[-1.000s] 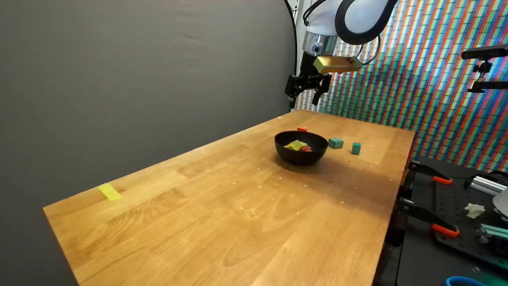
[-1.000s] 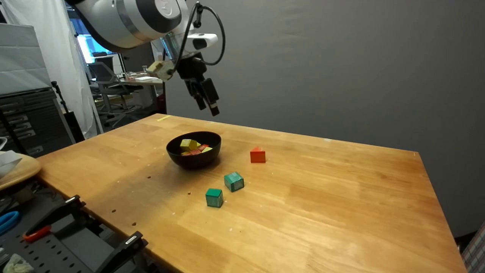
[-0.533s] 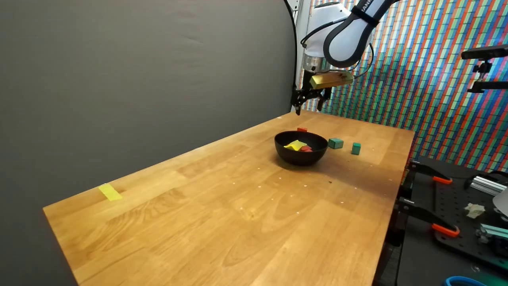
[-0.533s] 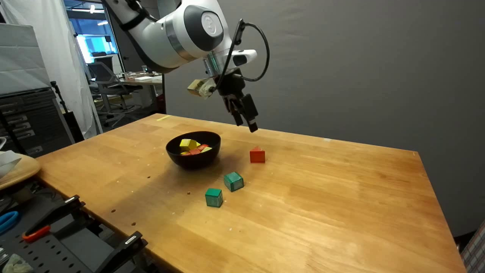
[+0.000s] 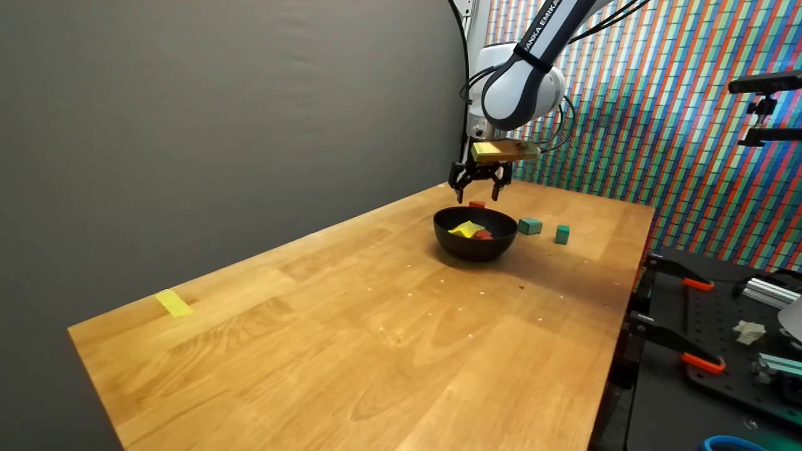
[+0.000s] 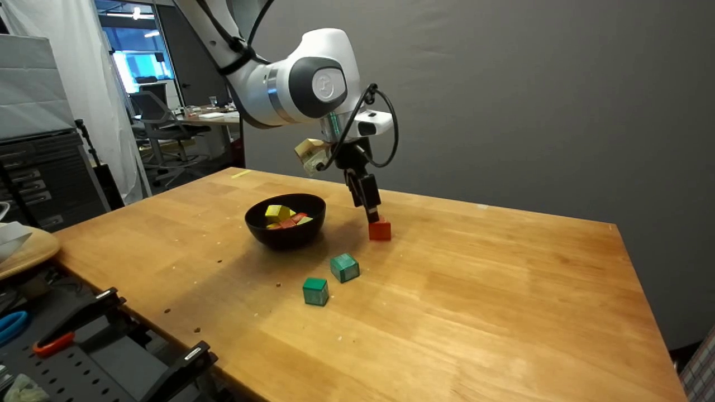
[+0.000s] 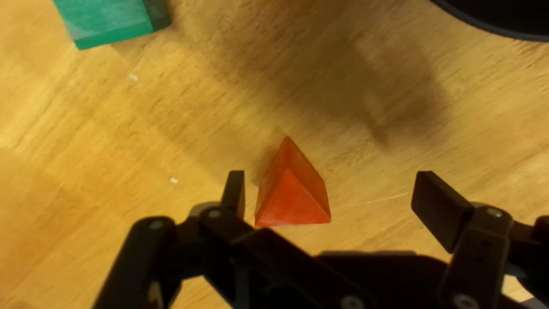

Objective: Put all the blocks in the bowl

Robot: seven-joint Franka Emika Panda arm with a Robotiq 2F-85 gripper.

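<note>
Red block (image 7: 291,199) sits on the table (image 6: 424,312), framed by your spread, empty claw (image 7: 332,189) but nearer one finger (image 7: 234,189) in wrist view; closing off-centre could shove it or slip on its sloped faces. The claw isn't low enough yet. Two teal blocks (image 6: 344,268) sit farther out, one cropped there like the bowl (image 6: 285,239), whose overlapping yellow-and-red pile (image 6: 281,215) can't be counted.

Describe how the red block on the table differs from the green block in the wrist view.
Shape: the red block has a triangular top; the green block is boxy. Place: in the wrist view, the red block shows between the open fingers, the green block outside them. Framing: the red block fits whole, the top edge cuts the green block. Both rest on the table, outside the bowl.
</note>
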